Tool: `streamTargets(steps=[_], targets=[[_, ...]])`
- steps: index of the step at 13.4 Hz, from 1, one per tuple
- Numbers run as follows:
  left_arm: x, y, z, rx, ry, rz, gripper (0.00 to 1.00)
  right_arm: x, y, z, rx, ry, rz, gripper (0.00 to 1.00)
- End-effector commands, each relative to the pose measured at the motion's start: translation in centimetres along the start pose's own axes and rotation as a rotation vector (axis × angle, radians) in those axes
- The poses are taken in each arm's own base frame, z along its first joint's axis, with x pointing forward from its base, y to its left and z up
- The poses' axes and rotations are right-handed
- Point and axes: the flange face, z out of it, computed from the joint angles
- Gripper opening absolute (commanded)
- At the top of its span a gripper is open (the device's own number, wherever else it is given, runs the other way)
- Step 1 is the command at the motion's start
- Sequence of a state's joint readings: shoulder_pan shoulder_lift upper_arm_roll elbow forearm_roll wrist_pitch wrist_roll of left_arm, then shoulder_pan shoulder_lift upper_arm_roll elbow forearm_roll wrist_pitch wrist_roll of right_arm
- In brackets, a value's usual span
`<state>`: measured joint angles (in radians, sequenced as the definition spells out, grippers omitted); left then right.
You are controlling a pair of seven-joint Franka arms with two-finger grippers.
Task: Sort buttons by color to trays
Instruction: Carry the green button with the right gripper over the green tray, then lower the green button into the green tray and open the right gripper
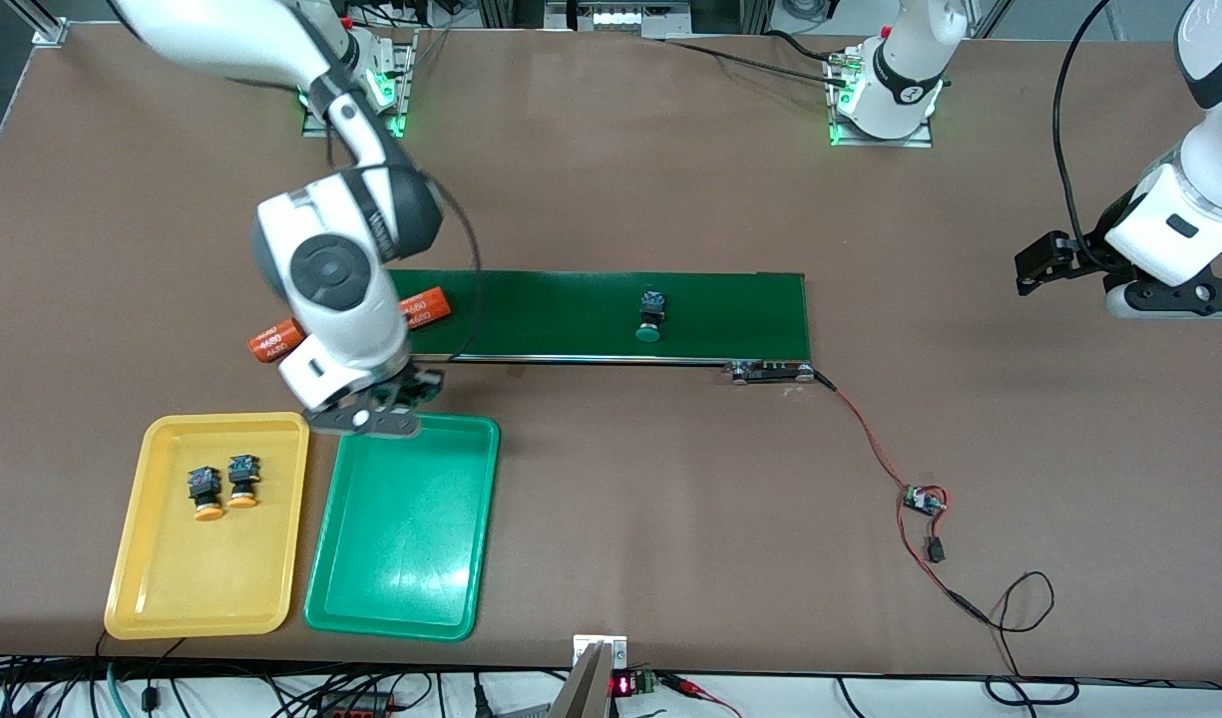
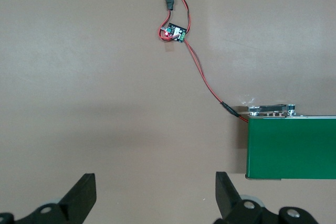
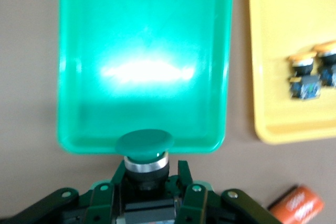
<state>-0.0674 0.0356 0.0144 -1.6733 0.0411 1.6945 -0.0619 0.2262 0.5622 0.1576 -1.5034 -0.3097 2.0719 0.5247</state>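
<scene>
My right gripper (image 1: 393,401) hangs over the green tray's (image 1: 401,538) edge nearest the belt. It is shut on a green-capped button (image 3: 145,144), whose body sits between the fingers (image 3: 184,177). The green tray (image 3: 144,35) holds nothing. Two yellow-capped buttons (image 1: 205,491) (image 1: 241,482) lie side by side in the yellow tray (image 1: 172,588), also seen in the right wrist view (image 3: 303,69) (image 3: 328,59). Another green-capped button (image 1: 651,317) lies on the belt. My left gripper (image 1: 1029,271) (image 2: 155,192) waits open over bare table at the left arm's end.
The dark-green conveyor belt (image 1: 571,314) crosses the middle; its end (image 2: 291,148) shows in the left wrist view. Two orange cylinders (image 1: 276,341) (image 1: 426,307) lie at the belt's right-arm end. A small circuit board (image 1: 923,499) with red wires lies nearer the front camera.
</scene>
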Motion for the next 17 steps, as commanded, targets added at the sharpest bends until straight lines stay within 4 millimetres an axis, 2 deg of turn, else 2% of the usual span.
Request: streamTargets(steps=[1,5,8,10,12,13,14,16,17], targets=[[-0.6,0.0,-0.6,0.02,0.002,0.011,1.0,2.8,0.4,3.3,0.031,0.019,-0.039,0.06],[-0.6,0.0,-0.6,0.02,0.002,0.011,1.0,4.6,0.8,7.6,0.056,0.098,-0.027,0.06],[-0.6,0.0,-0.6,0.021,0.002,0.012,1.0,5.1,1.0,11.3,0.065,0.142,-0.027,0.06],[-0.6,0.0,-0.5,0.02,0.001,0.011,1.0,5.2,1.1,12.5,0.071,0.163,-0.027,0.06],[-0.6,0.0,-0.5,0.02,0.002,0.011,1.0,5.1,0.9,13.6,0.081,0.177,-0.026,0.27],[-0.6,0.0,-0.5,0.021,0.001,0.011,1.0,5.0,0.7,13.6,0.081,0.178,-0.028,0.43],[-0.6,0.0,-0.5,0.02,0.001,0.011,1.0,4.9,0.6,13.8,0.079,0.175,-0.03,0.53],[-0.6,0.2,-0.5,0.021,0.002,0.014,1.0,4.8,0.6,14.0,0.078,0.171,-0.028,0.81],[-0.6,0.2,-0.5,0.021,0.002,0.014,1.0,4.7,0.6,14.1,0.078,0.171,-0.026,0.86]])
